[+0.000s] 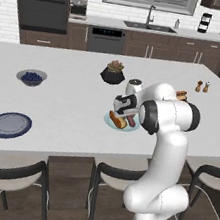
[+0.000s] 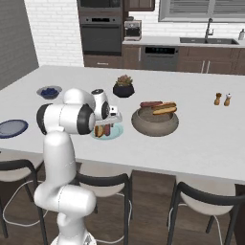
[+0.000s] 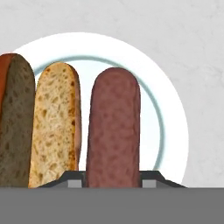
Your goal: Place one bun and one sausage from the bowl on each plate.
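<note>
A small grey bowl of blueberries sits near the far left of the white surface. A potted plant stands mid-island, salt and pepper shakers well to its right.

Pale teal plate holds bun and sausage side by side; brown-grey bowl holds another pair; dark-rimmed plate bare.

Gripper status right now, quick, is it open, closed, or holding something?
Gripper: closed on the sausage, over the pale teal plate beside the bun.
</note>
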Robot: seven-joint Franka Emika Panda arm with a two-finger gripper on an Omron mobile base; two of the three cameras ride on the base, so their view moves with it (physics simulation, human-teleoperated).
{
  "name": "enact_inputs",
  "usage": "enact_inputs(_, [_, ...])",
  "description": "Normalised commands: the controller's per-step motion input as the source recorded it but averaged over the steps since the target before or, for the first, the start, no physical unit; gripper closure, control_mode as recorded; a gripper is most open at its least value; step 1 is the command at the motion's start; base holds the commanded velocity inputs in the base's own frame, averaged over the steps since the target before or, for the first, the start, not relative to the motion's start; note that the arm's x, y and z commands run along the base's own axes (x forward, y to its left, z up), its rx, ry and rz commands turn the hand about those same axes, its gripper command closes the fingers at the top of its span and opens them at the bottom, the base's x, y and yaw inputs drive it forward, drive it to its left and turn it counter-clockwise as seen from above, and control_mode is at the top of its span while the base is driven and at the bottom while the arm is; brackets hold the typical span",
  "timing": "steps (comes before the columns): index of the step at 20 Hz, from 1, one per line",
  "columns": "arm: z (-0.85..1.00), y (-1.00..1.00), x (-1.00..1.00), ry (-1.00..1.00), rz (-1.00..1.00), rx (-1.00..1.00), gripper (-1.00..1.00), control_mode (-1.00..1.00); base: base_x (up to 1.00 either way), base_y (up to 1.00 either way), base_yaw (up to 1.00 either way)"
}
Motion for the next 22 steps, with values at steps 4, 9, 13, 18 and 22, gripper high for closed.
enact_inputs(4, [0.0, 0.0, 0.07, 0.0, 0.01, 0.0, -1.0, -1.0, 0.0, 0.0, 0.0])
enact_inputs(9, [0.0, 0.0, 0.0, -0.06, 0.0, 0.0, -1.0, -1.0, 0.0, 0.0, 0.0])
enact_inputs(13, [0.12, 0.0, 0.0, -0.09, 0.0, 0.0, -1.0, -1.0, 0.0, 0.0, 0.0])
enact_inputs(18, [0.53, 0.0, 0.0, -0.12, -0.02, 0.0, -1.0, -1.0, 0.0, 0.0, 0.0])
enact_inputs(22, [0.58, -0.3, 0.0, -0.09, -0.17, 0.01, -1.0, -1.0, 0.0, 0.0, 0.0])
